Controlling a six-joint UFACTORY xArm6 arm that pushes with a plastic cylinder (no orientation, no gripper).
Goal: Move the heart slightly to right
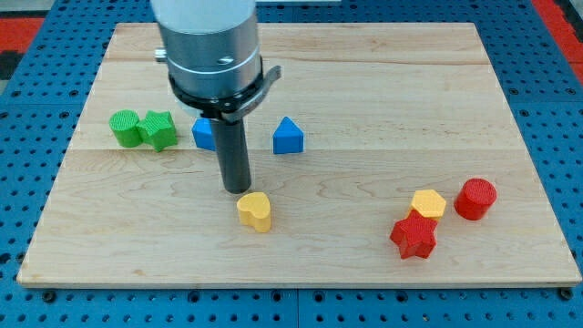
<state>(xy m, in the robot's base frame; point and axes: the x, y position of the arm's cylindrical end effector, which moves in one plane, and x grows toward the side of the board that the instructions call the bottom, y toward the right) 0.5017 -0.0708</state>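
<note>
Camera view: we rest my tip (237,189) on the wooden board (364,82), just beyond and slightly left of the yellow heart (255,211), close to touching it. We carry no gripper, only a bare rod. Near the heart's far right sits a blue triangle (288,136).

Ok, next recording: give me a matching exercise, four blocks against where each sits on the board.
Things:
1. yellow heart
2. green cylinder
3. red cylinder
4. blue triangle

Places:
A. farthest toward the view's right
B. just below my tip
C. farthest toward the view's left
D. right of the rod, near the board's middle

Pairs: 1-B, 2-C, 3-A, 4-D
</note>
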